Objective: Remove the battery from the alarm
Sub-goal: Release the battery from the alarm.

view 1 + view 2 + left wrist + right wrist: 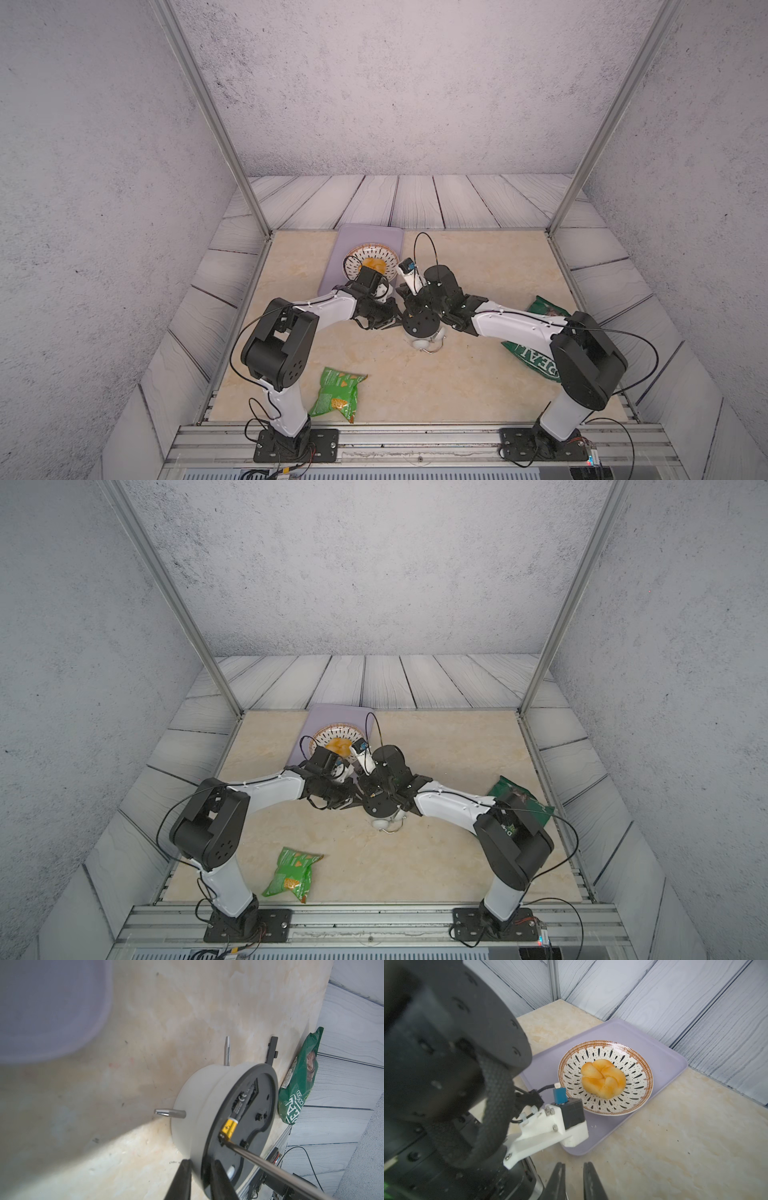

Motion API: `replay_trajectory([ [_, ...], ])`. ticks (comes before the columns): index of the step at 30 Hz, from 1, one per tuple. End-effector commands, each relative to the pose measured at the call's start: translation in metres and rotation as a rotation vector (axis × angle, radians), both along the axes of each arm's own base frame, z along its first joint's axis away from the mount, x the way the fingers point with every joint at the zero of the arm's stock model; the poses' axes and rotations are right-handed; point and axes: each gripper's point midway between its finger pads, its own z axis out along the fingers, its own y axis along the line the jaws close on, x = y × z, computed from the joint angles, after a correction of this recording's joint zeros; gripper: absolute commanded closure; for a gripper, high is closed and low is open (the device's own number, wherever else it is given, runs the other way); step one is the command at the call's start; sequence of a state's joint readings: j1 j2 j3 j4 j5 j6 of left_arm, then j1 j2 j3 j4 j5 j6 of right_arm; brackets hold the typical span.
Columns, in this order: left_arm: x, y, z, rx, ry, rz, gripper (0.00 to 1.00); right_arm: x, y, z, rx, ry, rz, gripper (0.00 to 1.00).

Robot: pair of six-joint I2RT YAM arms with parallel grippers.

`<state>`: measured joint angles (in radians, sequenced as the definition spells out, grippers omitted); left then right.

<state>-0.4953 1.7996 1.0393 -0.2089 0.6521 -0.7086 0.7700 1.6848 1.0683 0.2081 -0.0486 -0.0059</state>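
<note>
Black alarm (199, 1095) back is faced up mid-table, rim straddled by left gripper (201, 1162) (grip cannot be told) as brace, so seated battery (239, 1109) is reached by screwdriver (270, 1165) clamped in right gripper (574, 1165).

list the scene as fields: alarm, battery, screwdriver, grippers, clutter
alarm: face down on table, black back up
battery: in its bay, gold end exposed
screwdriver: tip at battery's gold end
left gripper: clamped on alarm rim
right gripper: holds screwdriver, grip itself not visible
clutter: bun on plate on tray; chip bag; dark green bag
</note>
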Motion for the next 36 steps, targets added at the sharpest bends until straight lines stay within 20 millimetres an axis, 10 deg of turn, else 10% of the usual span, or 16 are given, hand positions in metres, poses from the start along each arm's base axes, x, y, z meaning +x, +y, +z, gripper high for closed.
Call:
replay_trajectory([
  [1, -0.013, 0.015, -0.021, 0.069, 0.065, 0.024, 0.83, 0.013, -0.028, 0.019, -0.126, -0.114, -0.081, 1.00],
  [19, -0.012, 0.021, -0.013, 0.098, 0.041, 0.039, 0.85, 0.005, -0.089, 0.053, -0.253, -0.218, -0.221, 1.00],
  [36, -0.004, 0.027, 0.030, 0.184, -0.100, -0.013, 0.59, 0.008, -0.103, 0.061, 0.177, 0.078, -0.266, 1.00],
])
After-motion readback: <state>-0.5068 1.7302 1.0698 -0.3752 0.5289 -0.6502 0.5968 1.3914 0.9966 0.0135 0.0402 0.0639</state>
